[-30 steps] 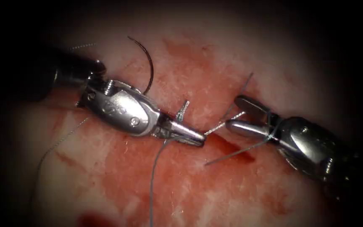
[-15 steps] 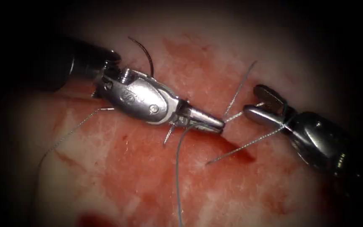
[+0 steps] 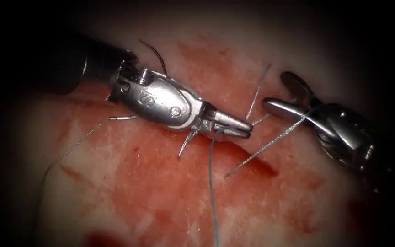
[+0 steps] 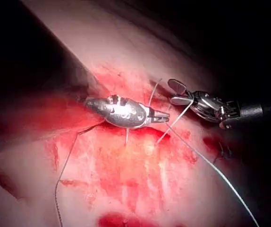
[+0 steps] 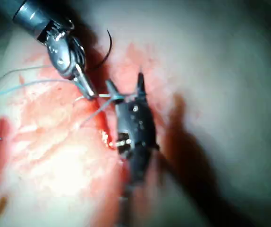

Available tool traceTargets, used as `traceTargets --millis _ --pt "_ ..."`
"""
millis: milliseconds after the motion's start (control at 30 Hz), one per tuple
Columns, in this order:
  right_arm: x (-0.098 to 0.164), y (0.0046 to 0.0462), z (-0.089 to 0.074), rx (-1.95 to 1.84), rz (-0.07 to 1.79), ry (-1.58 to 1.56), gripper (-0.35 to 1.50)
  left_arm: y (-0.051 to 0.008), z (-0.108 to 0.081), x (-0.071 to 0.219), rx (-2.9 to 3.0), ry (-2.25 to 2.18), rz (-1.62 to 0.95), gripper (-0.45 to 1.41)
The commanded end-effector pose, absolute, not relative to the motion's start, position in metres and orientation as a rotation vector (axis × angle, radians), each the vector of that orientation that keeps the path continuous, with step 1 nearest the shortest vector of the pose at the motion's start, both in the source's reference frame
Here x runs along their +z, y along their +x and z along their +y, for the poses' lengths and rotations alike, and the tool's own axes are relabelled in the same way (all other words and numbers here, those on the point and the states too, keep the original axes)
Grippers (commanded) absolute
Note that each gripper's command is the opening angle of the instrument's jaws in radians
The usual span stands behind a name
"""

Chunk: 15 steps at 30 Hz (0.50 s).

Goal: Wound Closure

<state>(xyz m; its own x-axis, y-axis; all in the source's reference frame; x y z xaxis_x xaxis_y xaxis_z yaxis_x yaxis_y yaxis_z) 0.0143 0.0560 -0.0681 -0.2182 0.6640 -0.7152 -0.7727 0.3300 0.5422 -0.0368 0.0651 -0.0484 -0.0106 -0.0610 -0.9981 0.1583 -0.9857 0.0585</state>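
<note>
Item one: the left tool [image 3: 241, 128]. We find its jaws clenched on the thread [image 3: 212, 183] at the upper lip of the cut [image 3: 252, 160]. One strand drops from the tip toward the near edge of the tissue [image 3: 170, 206]; a short stiff end pokes out beneath the tool's wrist.

Item two: the right tool [image 3: 282, 98]. We see its jaws parted and grasping nothing, with a strand lying across the lower one and running down-left across the cut to the tissue on its near side. A second short strand rises from the tissue between the two tools.

Item three: the needle [image 3: 156, 54]. It lies loose on the tissue to the left of the cut, behind the left tool's wrist, held by neither tool; we cannot tell whether its hidden end enters the tissue.

Item four: red fluid [image 3: 101, 238], pooled at the near edge and smeared around the cut.

By view: the left wrist view shows the left tool [image 4: 160, 115] side-on, the right tool [image 4: 179, 93] with jaws spread, and the thread [image 4: 215, 170] running long toward the tissue's edge. The right wrist view shows the needle [image 5: 108, 47] as a dark arc beside the left tool [image 5: 87, 90], and the right tool [image 5: 125, 85] seen from behind.
</note>
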Motion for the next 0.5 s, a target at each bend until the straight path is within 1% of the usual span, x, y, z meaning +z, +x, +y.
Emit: traceTargets --millis 33,200,367,500 --pt "-0.0667 0.015 0.056 1.328 1.204 -0.12 0.96 -0.0372 0.0649 -0.048 -2.134 2.095 0.103 -0.35" --pt "-0.0658 0.0156 0.056 1.323 1.209 -0.106 0.96 -0.0371 0.0654 -0.0479 -2.162 2.099 0.11 -0.35" --pt "-0.0657 0.018 0.0564 1.308 1.201 -0.081 0.96 -0.0369 0.0654 -0.0472 -2.191 2.086 0.129 -0.35" --pt "-0.0649 0.019 0.0567 1.307 1.191 -0.085 0.96 -0.0367 0.0655 -0.0471 -2.199 2.086 0.131 -0.35"
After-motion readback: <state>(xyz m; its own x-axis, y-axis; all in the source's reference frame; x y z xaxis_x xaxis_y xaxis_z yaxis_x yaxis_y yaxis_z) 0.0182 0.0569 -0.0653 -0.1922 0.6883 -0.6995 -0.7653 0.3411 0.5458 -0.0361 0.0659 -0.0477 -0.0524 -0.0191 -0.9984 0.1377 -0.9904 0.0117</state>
